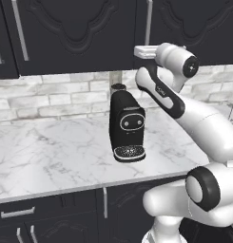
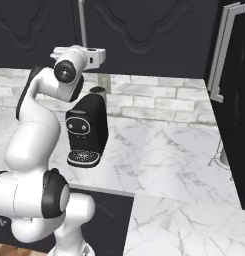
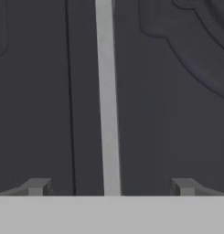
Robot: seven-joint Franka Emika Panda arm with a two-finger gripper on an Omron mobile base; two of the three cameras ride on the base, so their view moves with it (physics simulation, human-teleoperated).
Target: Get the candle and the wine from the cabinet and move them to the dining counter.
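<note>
So the arm is reaching up at the cabinet [image 1: 75, 33], the black wall unit with the carved doors, and both doors are shut, so whatever is inside is hidden behind them. No telling from here where in there the bottle sits.

The jaws [image 3: 111, 186] are spread as wide as they go and hold nothing. In the hand view the two finger tips [image 3: 38, 186] sit far apart at the bottom, and a long silver bar handle [image 3: 107, 96] runs straight up between them, close to the middle of the gap. The door seam is a thin dark line just left of that handle. Can't tell if the tips actually touch the door or hang just off it.

Below all this there's a black coffee machine [image 1: 127, 124] standing on the marble tabletop [image 1: 51, 152], out from the brick wall [image 1: 56, 97] and directly under the raised hand. The arm's forearm crosses right beside it in the left base view, so it's the one thing crowding the space under the door.

In the right base view there's a tall dark unit [image 2: 236, 95] on the far right with its own silver handle, well apart from the arm. Base cabinets [image 1: 51, 213] with drawers sit under the tabletop.
</note>
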